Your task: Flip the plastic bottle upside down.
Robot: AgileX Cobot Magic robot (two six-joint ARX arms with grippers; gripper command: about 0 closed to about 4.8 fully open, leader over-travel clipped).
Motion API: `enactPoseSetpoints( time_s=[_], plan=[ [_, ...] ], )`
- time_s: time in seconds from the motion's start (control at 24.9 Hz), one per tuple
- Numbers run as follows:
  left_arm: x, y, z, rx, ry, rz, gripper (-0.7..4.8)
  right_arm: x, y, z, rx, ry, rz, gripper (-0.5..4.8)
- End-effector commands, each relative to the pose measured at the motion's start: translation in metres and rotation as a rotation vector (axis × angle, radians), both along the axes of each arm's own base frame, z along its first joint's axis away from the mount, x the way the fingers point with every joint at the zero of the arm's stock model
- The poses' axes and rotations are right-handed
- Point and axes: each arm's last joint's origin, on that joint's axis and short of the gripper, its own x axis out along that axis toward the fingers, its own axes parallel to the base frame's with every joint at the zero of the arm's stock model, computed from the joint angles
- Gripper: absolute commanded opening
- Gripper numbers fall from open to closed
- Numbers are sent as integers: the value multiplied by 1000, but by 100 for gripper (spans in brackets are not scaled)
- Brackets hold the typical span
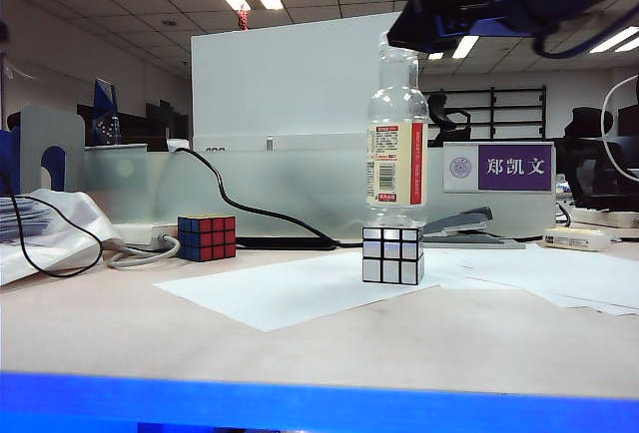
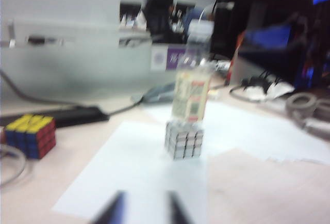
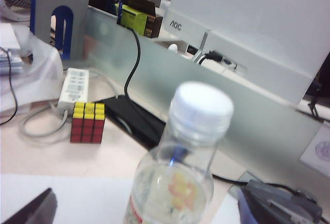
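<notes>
Beneath right pincer [image 1: 424, 39]: plastic bottle [image 1: 396, 144]

One plastic bottle [image 1: 396, 134] stands on a puzzle cube. There are two puzzle cubes: one silver-and-black cube [image 1: 392, 254] under the bottle and one multicoloured cube [image 1: 207, 237] off to the side. One stapler [image 1: 462, 225] lies behind them, and one white power strip [image 3: 73, 85] sits near the coloured cube. One nameplate [image 1: 499, 168] leans against the partition. Several sheets of white paper [image 1: 290, 288] overlap; their exact number cannot be told. Two grippers show: the left gripper [image 2: 142, 208] and the right gripper [image 1: 449, 9].
</notes>
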Motion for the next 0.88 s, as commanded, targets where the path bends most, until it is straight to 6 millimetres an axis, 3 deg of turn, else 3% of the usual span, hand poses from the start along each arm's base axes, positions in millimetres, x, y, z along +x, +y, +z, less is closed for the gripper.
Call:
enactPoseSetpoints(
  time_s=[0.04,0.16,0.24,0.28,0.48,0.56,0.88],
  plan=[
    [8,-2,12,-1,-87,-10,98,11,5,13,-21,-74,-55,479],
    [26,-6,30,65,-88,-49,104,20,7,13,-26,-67,-85,479],
    [47,-13,44,99,-66,-169,167,26,6,9,-21,-72,-113,479],
    [59,-19,50,111,-67,-217,167,29,6,6,-22,-65,-118,479],
    [117,-47,72,136,-32,-324,299,50,14,-13,-54,-17,-123,479],
    [126,-53,78,136,-52,-348,301,59,19,-19,-64,1,-115,479],
    [127,-53,86,141,-139,-319,305,82,30,-25,-72,20,-119,479]
  ],
)
